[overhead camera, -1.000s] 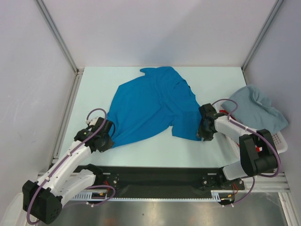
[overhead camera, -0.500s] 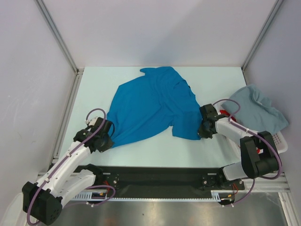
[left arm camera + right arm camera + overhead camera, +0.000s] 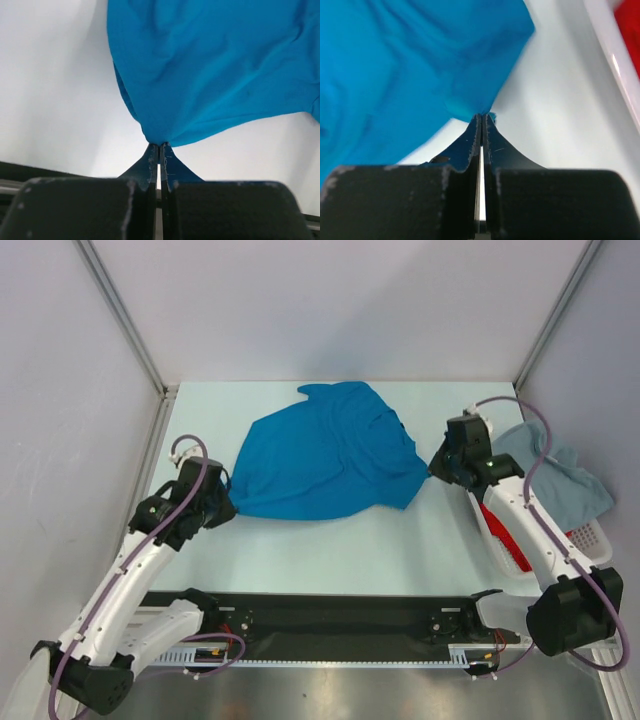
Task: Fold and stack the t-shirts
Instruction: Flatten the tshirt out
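A bright blue t-shirt (image 3: 325,455) lies spread over the middle of the table, its near edge raised off the surface. My left gripper (image 3: 228,508) is shut on the shirt's near-left corner (image 3: 159,140). My right gripper (image 3: 433,468) is shut on the near-right corner (image 3: 481,114). The cloth hangs stretched between the two grips. A pale grey-blue t-shirt (image 3: 560,475) is draped over the basket at the right. A red t-shirt (image 3: 508,540) shows inside the basket, below my right arm.
The white slatted basket (image 3: 590,535) stands at the table's right edge, close under my right arm; its rim (image 3: 610,55) shows in the right wrist view. Grey walls close the back and both sides. A black rail runs along the near edge.
My right gripper closed on the blue shirt's near-right corner and rose, moving back. My left gripper lifted its corner too. The shirt's near edge came up off the table and pulled straighter.
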`<act>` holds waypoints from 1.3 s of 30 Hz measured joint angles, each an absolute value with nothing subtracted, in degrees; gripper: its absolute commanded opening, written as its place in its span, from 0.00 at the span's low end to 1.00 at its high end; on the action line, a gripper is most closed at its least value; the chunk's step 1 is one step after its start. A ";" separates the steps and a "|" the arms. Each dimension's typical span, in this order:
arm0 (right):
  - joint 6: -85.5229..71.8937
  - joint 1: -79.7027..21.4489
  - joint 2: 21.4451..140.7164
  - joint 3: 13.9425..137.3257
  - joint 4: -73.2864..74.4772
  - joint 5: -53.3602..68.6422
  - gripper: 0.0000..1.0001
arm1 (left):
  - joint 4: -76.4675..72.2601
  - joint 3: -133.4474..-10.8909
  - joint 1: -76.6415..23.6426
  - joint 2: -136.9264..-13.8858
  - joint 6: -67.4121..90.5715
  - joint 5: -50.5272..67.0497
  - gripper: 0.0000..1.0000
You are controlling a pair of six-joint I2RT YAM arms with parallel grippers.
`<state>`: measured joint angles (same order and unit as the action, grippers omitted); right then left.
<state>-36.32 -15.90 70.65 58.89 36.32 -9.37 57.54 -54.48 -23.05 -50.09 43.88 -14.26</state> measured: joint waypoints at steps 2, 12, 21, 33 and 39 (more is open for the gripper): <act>-35.38 -15.16 70.59 63.66 36.12 -8.40 0.00 | 57.41 -57.78 -23.00 -51.07 41.74 -14.50 0.00; -31.40 -7.86 69.52 85.32 30.68 -3.07 0.00 | 57.12 -79.61 -22.39 -58.46 30.37 -14.17 0.00; -28.12 -6.61 67.07 99.72 14.13 0.43 0.00 | 50.72 -96.86 -22.31 -62.89 18.74 -12.23 0.00; -24.05 -6.52 77.45 112.09 5.93 1.98 0.00 | 54.98 -118.96 -14.96 -75.09 12.38 -19.03 0.00; -24.14 -6.50 80.12 114.34 7.35 3.14 0.00 | 57.78 -119.02 -11.46 -75.31 16.19 -17.15 0.00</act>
